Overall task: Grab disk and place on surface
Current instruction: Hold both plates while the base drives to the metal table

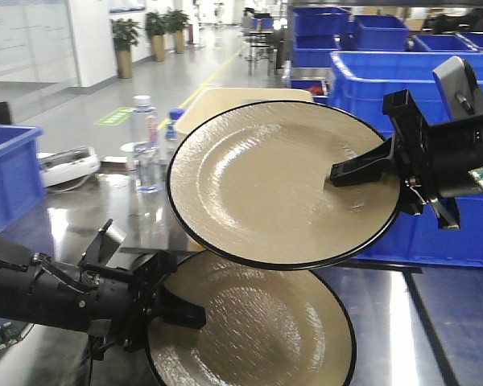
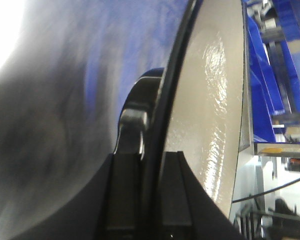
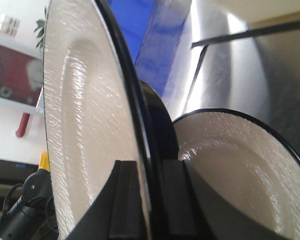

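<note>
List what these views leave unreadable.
Front view: the lower beige black-rimmed plate is cut by the bottom edge and overlapped by the upper beige black-rimmed plate; contact with the dark glossy tabletop is undecidable.
Left wrist view: everything left of the lower plate is blurred.
Front view: the upper plate hides most of a beige object behind.

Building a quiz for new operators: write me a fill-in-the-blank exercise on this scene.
1. The right gripper holds the upper beige round black-rimmed plate by its ____.
2. The left gripper is ____ on the lower beige round black-rimmed plate.
3. The rectangular plastic bins behind them are ____.
Missing words: rim; shut; blue.
</note>
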{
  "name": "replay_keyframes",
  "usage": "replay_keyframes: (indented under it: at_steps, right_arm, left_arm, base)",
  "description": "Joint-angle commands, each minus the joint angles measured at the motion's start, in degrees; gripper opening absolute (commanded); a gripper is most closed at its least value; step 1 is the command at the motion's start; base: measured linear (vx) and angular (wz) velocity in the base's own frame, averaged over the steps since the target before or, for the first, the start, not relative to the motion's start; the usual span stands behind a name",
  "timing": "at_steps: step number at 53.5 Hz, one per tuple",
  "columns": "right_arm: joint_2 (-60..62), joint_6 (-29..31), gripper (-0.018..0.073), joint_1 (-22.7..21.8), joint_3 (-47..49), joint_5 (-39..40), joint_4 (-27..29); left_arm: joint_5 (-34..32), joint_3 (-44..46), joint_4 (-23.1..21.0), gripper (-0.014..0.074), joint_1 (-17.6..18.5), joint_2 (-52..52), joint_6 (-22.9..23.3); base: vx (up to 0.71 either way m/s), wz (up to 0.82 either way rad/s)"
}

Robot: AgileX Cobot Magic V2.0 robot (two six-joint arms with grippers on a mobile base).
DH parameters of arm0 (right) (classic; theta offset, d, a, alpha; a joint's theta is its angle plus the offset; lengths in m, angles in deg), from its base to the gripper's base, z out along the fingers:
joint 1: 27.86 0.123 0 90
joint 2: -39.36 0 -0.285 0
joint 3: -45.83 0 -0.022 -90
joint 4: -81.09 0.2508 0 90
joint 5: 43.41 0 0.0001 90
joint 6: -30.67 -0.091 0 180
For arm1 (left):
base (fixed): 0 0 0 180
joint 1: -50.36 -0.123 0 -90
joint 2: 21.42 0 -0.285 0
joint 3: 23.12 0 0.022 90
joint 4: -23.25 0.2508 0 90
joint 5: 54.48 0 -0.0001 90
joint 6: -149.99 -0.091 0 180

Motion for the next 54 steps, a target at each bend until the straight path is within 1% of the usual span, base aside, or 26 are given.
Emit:
replay_keyframes:
  at_steps: [1,24,54]
  right_arm:
    - [2.75,0.25,-0.0008,-0.22,2.34,3.01,7.02]
    - [2.75,0.25,-0.0008,-0.22,2.34,3.01,7.02]
    - [2.75,0.25,-0.0008,-0.22,2.34,3.01,7.02]
  left_arm:
    - [0.90,2.24,-6.84,0.0001,0.10,3.28,0.64]
    - [0.84,2.24,-6.84,0.0001,0.10,3.28,0.64]
    - [0.85,2.24,-6.84,0.0001,0.10,3.28,0.64]
  base:
    - [0.25,-0.39]
    - [0.20,-0.28]
    - [0.04,-0.04]
